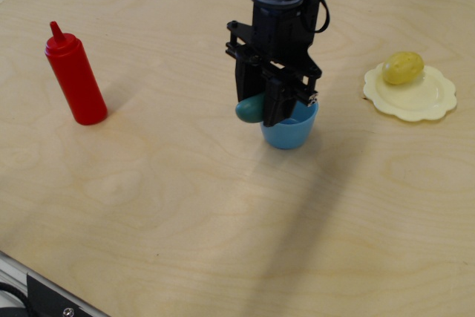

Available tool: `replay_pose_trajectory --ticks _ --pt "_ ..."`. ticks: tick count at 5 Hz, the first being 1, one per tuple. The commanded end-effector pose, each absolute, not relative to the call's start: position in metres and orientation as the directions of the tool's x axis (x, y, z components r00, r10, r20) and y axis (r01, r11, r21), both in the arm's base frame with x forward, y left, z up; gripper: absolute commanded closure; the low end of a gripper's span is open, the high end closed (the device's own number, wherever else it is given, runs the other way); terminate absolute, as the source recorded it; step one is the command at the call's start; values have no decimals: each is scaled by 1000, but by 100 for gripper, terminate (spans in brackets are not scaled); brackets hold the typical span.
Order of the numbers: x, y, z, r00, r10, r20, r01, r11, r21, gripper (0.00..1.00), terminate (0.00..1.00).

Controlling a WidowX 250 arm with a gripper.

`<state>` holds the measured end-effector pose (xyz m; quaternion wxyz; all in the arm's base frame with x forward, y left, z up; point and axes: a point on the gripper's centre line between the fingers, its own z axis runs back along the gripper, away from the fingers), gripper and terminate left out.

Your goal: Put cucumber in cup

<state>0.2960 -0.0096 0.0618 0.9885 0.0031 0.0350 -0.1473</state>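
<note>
My black gripper [261, 109] is shut on the dark teal-green cucumber [250, 109], whose rounded end sticks out between the fingers at the left. The gripper hangs right over the light blue cup [291, 131], at its left rim, and hides most of the cup's opening. The cup stands upright on the wooden table [185, 206]. I cannot tell whether the cucumber touches the cup's rim.
A red squeeze bottle [75, 76] stands at the left. A pale yellow scalloped plate [430, 98] with a yellow lumpy potato toy [403, 67] lies at the right. The arm hides the area behind the cup.
</note>
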Motion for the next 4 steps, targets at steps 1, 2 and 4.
replay_pose_trajectory --ticks 1,2,4 --pt "307 -6 63 938 -330 -104 334 942 18 100 0" --pt "314 -7 69 938 -333 -96 338 940 43 100 0" --pt "314 -11 80 936 -342 -89 347 937 50 100 0"
